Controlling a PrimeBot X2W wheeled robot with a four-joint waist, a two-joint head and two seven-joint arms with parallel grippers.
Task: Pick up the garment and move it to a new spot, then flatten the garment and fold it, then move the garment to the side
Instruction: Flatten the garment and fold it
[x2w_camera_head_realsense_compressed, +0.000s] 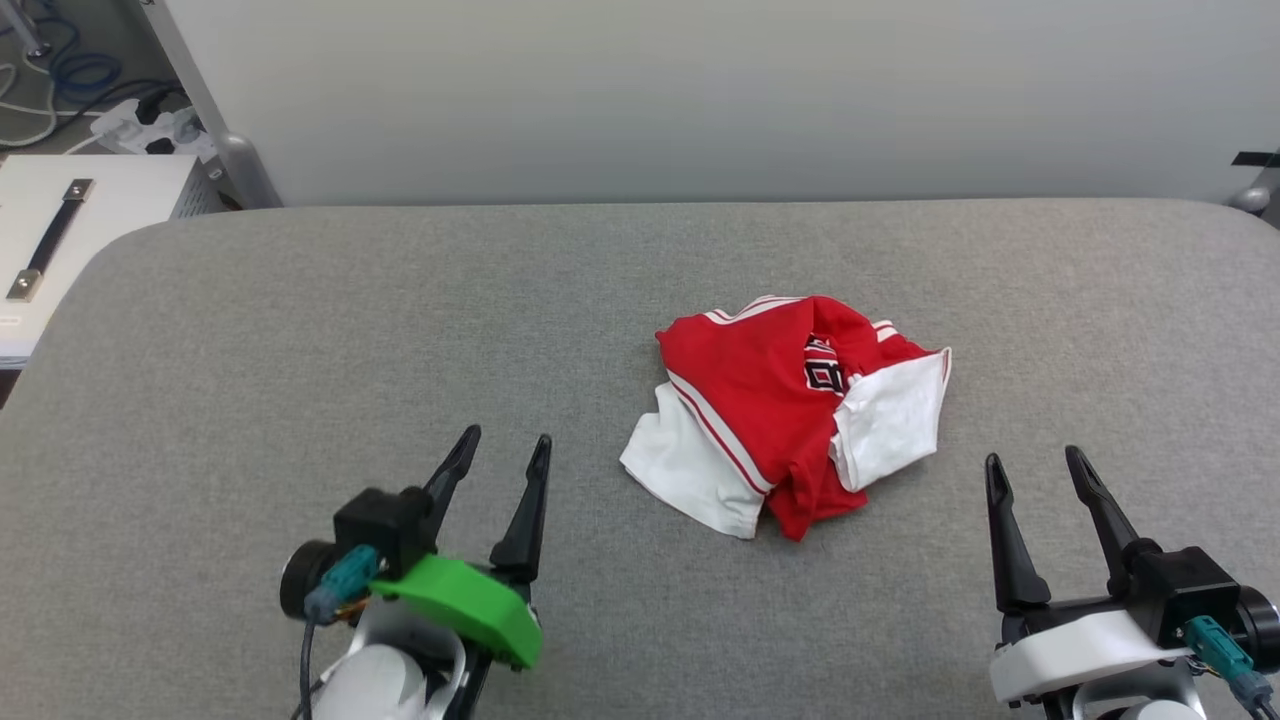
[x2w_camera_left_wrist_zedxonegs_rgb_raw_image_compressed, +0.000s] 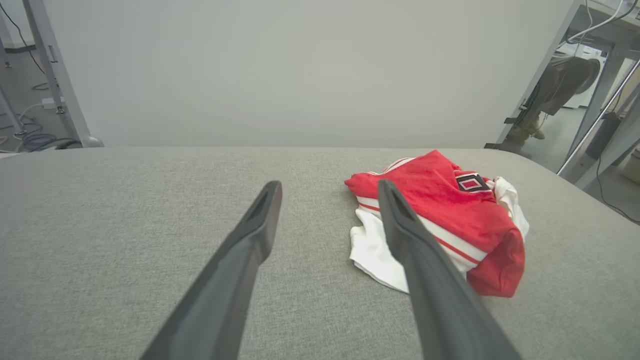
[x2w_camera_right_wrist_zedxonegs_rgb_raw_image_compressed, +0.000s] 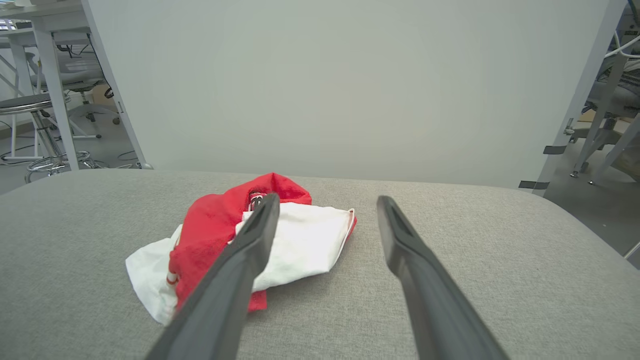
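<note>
At mid bench (x2w_camera_head_realsense_compressed: 300, 330) the garment (x2w_camera_head_realsense_compressed: 780, 410) is lying crumpled; left hand (x2w_camera_head_realsense_compressed: 506, 437) at 7 o'clock, right hand (x2w_camera_head_realsense_compressed: 1032, 456) at 4 o'clock, fingers apart. Pinching stacked layers is risking a wadded lift.

Your left gripper (x2w_camera_head_realsense_compressed: 506, 440) sits at the lower left of the head view, its two dark fingers (x2w_camera_left_wrist_zedxonegs_rgb_raw_image_compressed: 240, 260) spread wide apart and holding nothing. They point forward and lean slightly to the right. A green cover (x2w_camera_head_realsense_compressed: 465, 600) caps that wrist, with a teal connector (x2w_camera_head_realsense_compressed: 345, 580) just beside it. Your right gripper (x2w_camera_head_realsense_compressed: 1033, 457) sits at the lower right, its jaws just as wide and empty, pointing forward and leaning slightly left. Its wrist carries a white housing (x2w_camera_head_realsense_compressed: 1075, 650). Your two arms are low and well apart from each other.
</note>
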